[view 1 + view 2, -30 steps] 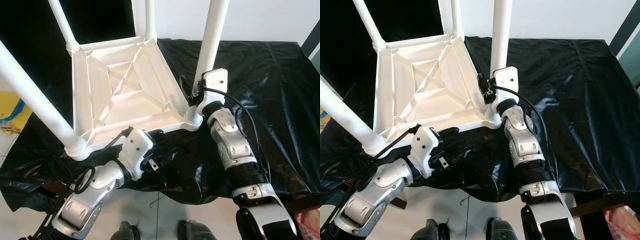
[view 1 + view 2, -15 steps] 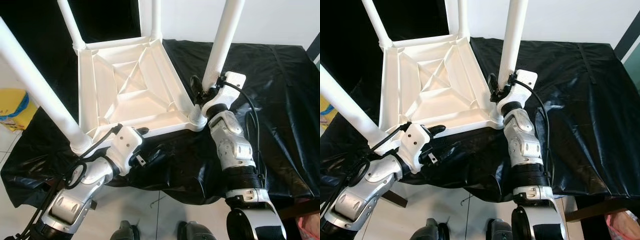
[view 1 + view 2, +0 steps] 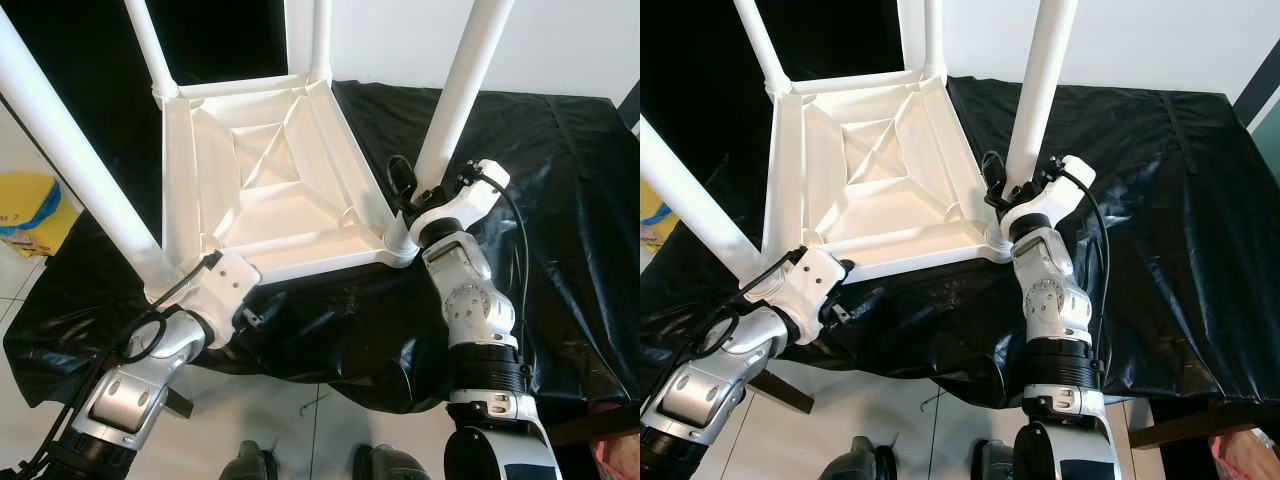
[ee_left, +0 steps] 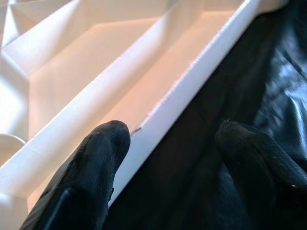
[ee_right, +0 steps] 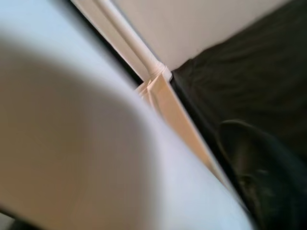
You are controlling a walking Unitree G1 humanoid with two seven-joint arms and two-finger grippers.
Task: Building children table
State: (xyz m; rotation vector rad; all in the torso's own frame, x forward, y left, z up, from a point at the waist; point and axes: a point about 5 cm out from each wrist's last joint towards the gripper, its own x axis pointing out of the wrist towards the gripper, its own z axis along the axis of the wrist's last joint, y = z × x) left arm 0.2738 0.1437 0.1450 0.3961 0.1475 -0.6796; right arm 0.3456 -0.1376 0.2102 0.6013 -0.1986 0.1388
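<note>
Nearest the robot, the left pincer (image 4: 168, 158) has drawn back toward the near left corner of the upturned children table (image 3: 270, 190) compared with a second ago, and it now stands open astride the near rim (image 4: 192, 81): one black finger (image 4: 98, 158) lies against the inner face of the rim, the other over the black sheet (image 3: 540, 150) outside it, not yet closed on the plastic. Just beyond, on the right, the right pincer (image 3: 415, 195) sits at the base of the near right leg (image 3: 462, 90), where the leg enters its corner socket; the wrist has rolled around the leg since the earlier frames, and the wrist view has the leg pressed close beside one finger (image 5: 254, 172), but whether the fingers clamp it I cannot tell. The children table lies upside down on the sheet-covered table, all four legs standing in their sockets, the far two rising near the wall. My reading is that the legs are in and the robot is bracing the rim while seating or twisting this last leg tight.
</note>
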